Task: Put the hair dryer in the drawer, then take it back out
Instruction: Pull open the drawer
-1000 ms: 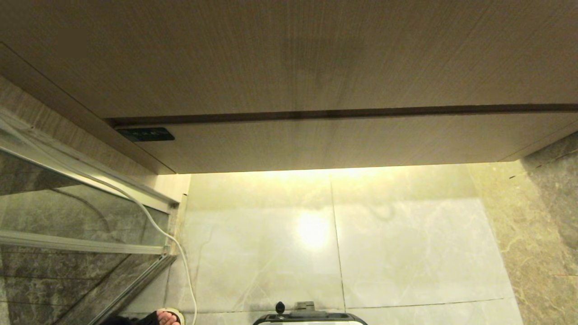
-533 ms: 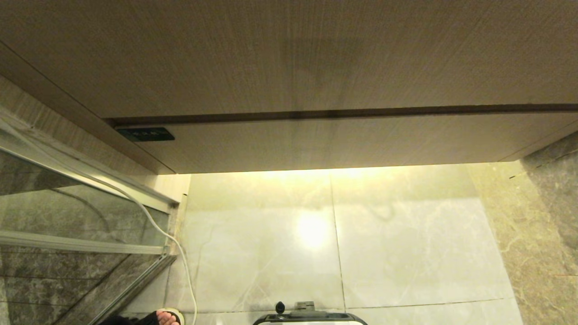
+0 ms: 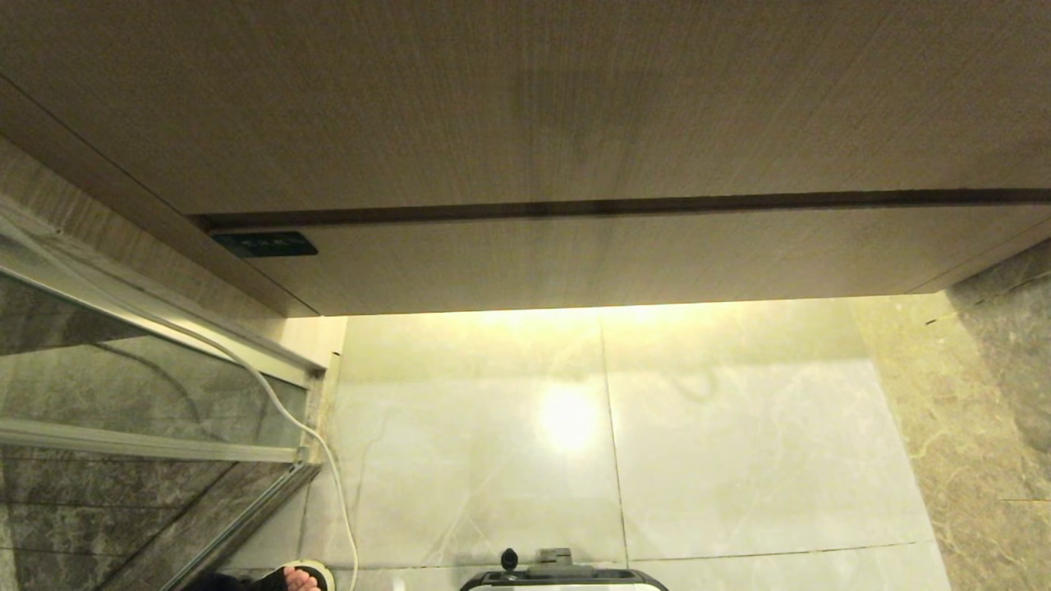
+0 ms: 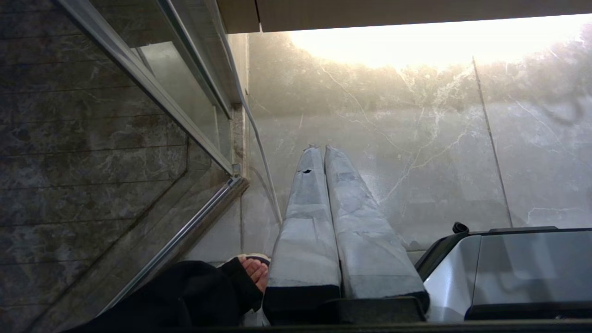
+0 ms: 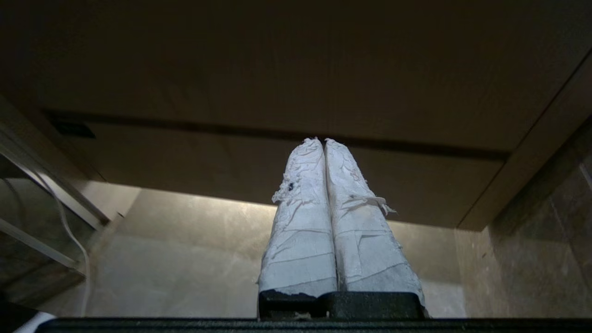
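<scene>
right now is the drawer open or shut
Shut. The drawer front sits flush under the wooden panel above it, with only a thin dark seam between them and no interior showing. The right gripper, shut and empty, points at that seam.

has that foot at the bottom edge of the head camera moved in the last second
No. The foot sits in the same spot beside the white cable, just under the glass door's metal rail.

Warm under-cabinet light glares off the floor tiles.
</scene>
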Robot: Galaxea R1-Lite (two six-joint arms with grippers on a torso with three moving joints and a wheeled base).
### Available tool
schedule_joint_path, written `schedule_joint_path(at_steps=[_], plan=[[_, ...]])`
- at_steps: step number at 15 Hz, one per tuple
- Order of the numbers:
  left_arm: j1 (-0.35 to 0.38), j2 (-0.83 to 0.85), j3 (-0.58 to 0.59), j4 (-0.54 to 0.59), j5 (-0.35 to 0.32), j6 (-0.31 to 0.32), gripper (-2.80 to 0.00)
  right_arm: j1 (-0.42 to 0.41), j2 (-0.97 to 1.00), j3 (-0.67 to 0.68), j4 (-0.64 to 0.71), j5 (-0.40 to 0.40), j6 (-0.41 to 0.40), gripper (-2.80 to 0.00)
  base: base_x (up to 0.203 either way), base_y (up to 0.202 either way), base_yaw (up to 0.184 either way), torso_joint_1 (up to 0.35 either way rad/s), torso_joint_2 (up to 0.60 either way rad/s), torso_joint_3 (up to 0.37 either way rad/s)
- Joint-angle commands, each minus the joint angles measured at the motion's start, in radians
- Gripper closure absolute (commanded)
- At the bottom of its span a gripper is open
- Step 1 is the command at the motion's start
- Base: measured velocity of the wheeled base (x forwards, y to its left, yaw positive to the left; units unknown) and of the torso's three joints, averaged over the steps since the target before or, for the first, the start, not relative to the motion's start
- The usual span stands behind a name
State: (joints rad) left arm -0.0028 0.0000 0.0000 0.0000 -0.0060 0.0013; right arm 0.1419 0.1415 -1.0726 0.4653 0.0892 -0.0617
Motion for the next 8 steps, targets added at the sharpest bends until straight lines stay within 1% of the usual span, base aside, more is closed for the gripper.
schedule_joint_path(at_steps=[1,2,3,4,6,7,8], plan=[[0.0,0.0,0.001,0.0,0.0,0.0,0.0,0.001,0.299,-0.449,0.365,0.04,0.017,0.0,0.0,0.0,0.0,0.0,0.0,0.0],[0.001,0.0,0.001,0.0,0.0,0.0,0.0,0.002,0.421,-0.593,0.514,0.071,0.023,0.0,0.0,0.0,0.0,0.0,0.0,0.0],[0.001,0.0,0.002,0.0,0.0,0.0,0.0,0.008,0.524,-0.693,0.636,0.101,0.021,0.0,0.0,0.0,0.0,0.0,0.0,0.0],[0.0,0.0,0.001,0.0,0.0,0.0,0.0,0.029,0.611,-0.76,0.758,0.133,0.003,0.0,0.0,0.0,0.0,0.0,0.0,0.0],[0.0,0.0,0.0,0.0,0.0,0.0,0.0,0.149,0.705,-0.782,0.945,0.181,-0.062,0.0,0.0,0.0,0.0,0.0,0.0,0.0],[0.0,0.0,0.001,0.0,0.0,0.0,0.0,0.208,0.713,-0.741,0.972,0.206,-0.087,0.0,0.0,0.0,0.0,0.0,0.0,0.0],[0.001,0.0,0.002,0.0,0.0,0.0,0.0,0.248,0.71,-0.663,0.972,0.229,-0.102,0.0,0.0,0.0,0.0,0.0,0.0,0.0]])
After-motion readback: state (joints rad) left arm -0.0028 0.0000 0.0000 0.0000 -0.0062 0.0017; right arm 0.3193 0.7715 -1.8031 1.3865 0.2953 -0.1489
